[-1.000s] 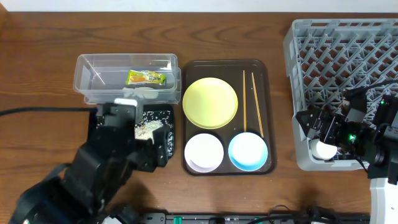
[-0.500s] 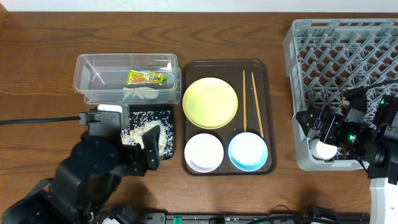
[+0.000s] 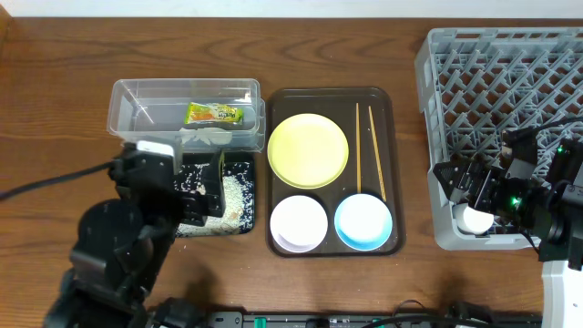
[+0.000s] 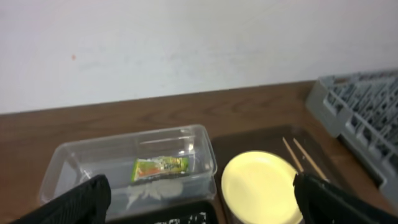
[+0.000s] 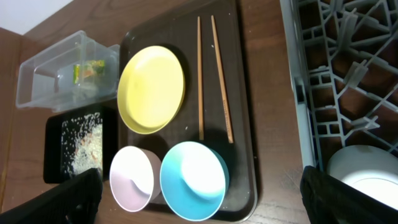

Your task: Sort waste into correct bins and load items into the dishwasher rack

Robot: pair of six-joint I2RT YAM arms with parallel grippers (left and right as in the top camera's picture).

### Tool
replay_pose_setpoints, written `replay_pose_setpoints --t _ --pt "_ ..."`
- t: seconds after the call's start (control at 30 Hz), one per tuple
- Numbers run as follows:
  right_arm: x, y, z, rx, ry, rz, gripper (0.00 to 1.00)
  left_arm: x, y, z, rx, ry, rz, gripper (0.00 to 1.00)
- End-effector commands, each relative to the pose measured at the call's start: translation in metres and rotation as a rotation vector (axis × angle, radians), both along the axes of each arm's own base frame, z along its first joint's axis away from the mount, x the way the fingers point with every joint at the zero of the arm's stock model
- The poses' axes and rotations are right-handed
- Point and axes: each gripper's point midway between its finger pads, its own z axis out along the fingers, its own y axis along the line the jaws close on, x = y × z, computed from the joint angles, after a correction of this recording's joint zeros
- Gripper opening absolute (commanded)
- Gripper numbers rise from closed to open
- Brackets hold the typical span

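Your left jaws stand wide with nothing between them, hanging over the black tray [image 3: 246, 164]. The left arm [image 3: 137, 228] hides the tray's left half. Rice scraps [image 3: 232, 189] lie loose in that tray. The wrapper [image 3: 215, 114] and tissue [image 3: 205, 138] sit in the clear tub [image 3: 127, 96] just beyond.

Risk, as I judge it: a swing of that arm could clip the tub's near wall or shove the tray, scattering rice onto the desk [image 3: 55, 73].

Your right jaws are also wide and empty, at the near-left corner of the rack [image 3: 510, 82].

The plate [image 3: 308, 150], white bowl [image 3: 299, 221], blue bowl [image 3: 363, 221] and chopsticks [image 3: 357, 146] lie on the brown tray [image 3: 282, 105], between bins and rack. The bowls sit just beside each other, so a finger may knock one. The chopsticks lie flat near the tray's right rim, so expect a slipped pinch. The rack's wall stands between the right arm [image 3: 492, 191] and the tray.
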Motion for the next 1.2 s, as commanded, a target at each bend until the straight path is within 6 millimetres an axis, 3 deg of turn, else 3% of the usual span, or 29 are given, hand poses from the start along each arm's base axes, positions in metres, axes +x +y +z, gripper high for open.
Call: replay_pose_setpoints --t 0.0,0.57,1.17 --pt "0.001 0.002 0.005 -0.003 -0.016 0.012 0.99 -0.004 -0.005 -0.019 0.055 -0.056 -0.069 0.96" --pt "0.001 0.002 0.005 -0.002 -0.016 0.012 0.99 -0.002 -0.003 -0.108 0.009 -0.22 -0.054 0.96" --pt "0.001 0.002 0.005 -0.002 -0.016 0.012 0.99 -0.004 0.005 -0.16 0.001 -0.261 -0.022 0.96"
